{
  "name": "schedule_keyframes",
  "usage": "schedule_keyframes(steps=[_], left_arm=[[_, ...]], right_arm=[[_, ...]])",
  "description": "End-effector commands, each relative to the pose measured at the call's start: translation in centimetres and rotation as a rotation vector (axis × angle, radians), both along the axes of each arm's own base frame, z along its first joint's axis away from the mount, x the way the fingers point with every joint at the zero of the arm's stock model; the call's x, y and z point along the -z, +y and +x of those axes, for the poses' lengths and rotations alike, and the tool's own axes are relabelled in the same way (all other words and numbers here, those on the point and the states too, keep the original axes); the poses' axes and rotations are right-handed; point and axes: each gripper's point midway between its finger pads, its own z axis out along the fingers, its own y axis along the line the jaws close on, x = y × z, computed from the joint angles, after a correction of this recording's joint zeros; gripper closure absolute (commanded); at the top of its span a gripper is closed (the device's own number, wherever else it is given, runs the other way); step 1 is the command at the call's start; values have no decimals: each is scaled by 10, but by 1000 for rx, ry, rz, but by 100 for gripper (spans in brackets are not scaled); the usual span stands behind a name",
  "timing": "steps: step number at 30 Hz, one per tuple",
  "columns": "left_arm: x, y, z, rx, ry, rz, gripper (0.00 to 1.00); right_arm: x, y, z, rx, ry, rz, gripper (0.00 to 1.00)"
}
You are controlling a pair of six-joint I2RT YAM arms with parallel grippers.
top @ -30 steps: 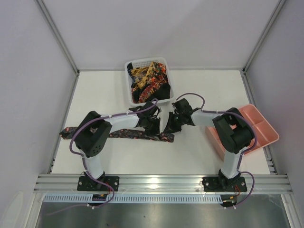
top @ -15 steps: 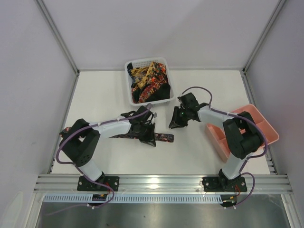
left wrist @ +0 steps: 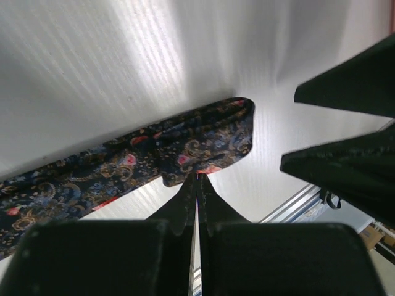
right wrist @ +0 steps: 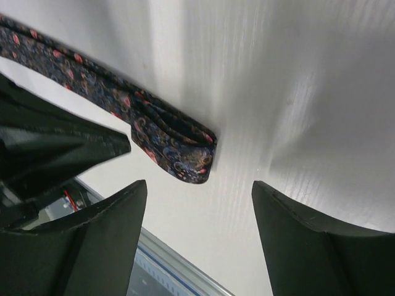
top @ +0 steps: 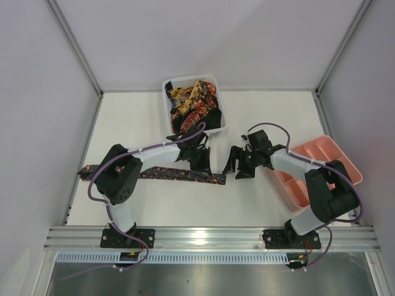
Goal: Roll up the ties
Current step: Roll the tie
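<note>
One tie laid out flat, more waiting in the basket.
From above, a patterned tie (top: 154,174) lies along the table's (top: 136,123) near half, from its left edge to the middle; other ties (top: 194,108) fill the basket (top: 168,117) at the far edge. In the left wrist view, the left gripper (left wrist: 197,182) is pressed together, its tips at the tie's edge. In the right wrist view, the right gripper (right wrist: 197,185) is spread wide above the tie's end.

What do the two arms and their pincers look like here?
The left arm and right arm match: white links, bulky black joints, a looping purple cable on each. The left pincer and right pincer have black wedge-shaped fingers.
</note>
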Motion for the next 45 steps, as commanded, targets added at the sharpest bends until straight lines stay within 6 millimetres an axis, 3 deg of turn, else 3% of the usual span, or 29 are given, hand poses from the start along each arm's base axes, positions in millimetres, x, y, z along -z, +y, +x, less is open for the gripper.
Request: schedule_keyframes(steps=[1, 8, 16, 27, 31, 35, 39, 45], left_arm=[[-1, -1, 12, 11, -10, 0, 98], [14, 4, 19, -6, 1, 27, 99], [24, 8, 17, -6, 14, 41, 99], [35, 14, 13, -10, 34, 52, 99], [37, 18, 14, -14, 34, 57, 99], [41, 19, 13, -7, 38, 59, 99], [41, 15, 11, -8, 47, 47, 99], [38, 4, 5, 5, 50, 35, 99]], right_arm=[[-4, 9, 0, -43, -23, 86, 25], [13, 16, -4, -65, 49, 132, 26], [24, 22, -1, -69, 67, 161, 41], [38, 37, -13, -99, 116, 175, 48], [41, 40, -9, -104, 116, 176, 53], [33, 45, -7, -123, 115, 185, 66], [2, 51, -1, -120, 70, 221, 85], [-20, 65, -5, -148, 93, 245, 99]])
